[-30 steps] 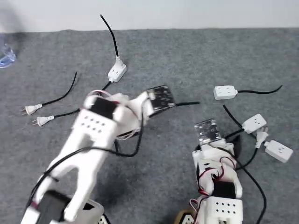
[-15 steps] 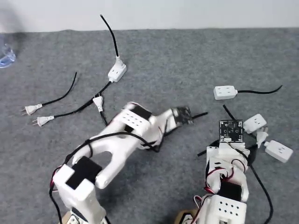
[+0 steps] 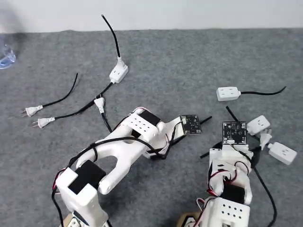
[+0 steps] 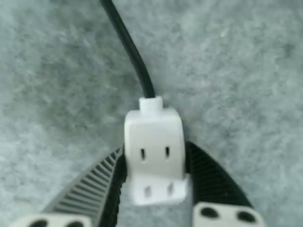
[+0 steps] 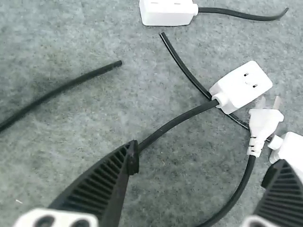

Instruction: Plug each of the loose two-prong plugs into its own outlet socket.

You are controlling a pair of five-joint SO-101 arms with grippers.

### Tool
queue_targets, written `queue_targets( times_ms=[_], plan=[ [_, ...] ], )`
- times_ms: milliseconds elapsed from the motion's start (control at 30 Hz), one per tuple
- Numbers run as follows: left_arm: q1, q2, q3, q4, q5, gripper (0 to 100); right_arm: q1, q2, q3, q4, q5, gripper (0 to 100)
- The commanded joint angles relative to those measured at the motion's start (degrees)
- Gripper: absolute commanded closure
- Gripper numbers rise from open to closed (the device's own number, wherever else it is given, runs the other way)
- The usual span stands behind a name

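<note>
A white outlet socket (image 4: 154,156) with a black cord (image 4: 128,52) sits between my left gripper's (image 4: 154,163) ribbed fingers (image 4: 97,187), which are shut on its sides just above the grey mat. The left arm (image 3: 142,127) stretches to the mat's centre. My right gripper (image 5: 208,163) hangs open over a black cord (image 5: 175,123) that leads to a second socket (image 5: 241,85). Beside it lie a loose two-prong plug (image 5: 261,124) and a third socket (image 5: 289,147). A further socket (image 5: 168,12) lies beyond. The right arm (image 3: 229,165) stands at front right.
On the left of the mat lie two plugs (image 3: 31,111) (image 3: 43,122), a third plug (image 3: 99,103) and a socket (image 3: 118,72) with its cord. At the right are sockets (image 3: 227,93) (image 3: 258,124) (image 3: 283,152) and a plug (image 3: 263,138). A clear object (image 3: 4,54) sits at far left.
My left arm swung right and toward the front with the socket, uncovering a plug on the left. The right arm shifted a little to the right, then stayed.
</note>
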Motion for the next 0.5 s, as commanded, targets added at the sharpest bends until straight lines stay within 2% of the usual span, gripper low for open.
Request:
queue_targets(
  times_ms=[0, 167, 300, 400, 467],
  plan=[
    [0.4, -0.9, -5.2, 3.9, 0.3, 71, 0.3, -0.7, -3.8, -1.3, -0.4, 59.3],
    [0.3, -0.9, -16.2, 16.4, 0.6, 71, 0.3, -0.7, -3.8, -1.3, -0.4, 59.3],
    [0.4, -2.0, -25.4, 27.1, 4.4, 71, 0.3, -0.7, -3.8, -1.3, -0.4, 59.3],
    [0.4, -7.6, -31.7, 34.9, 8.7, 73, 0.3, -0.7, -3.8, -1.3, -0.4, 59.3],
    [-0.1, -13.5, -34.1, 36.7, 12.1, 73, 0.3, -0.7, -3.8, -1.3, -0.4, 59.3]
  ],
)
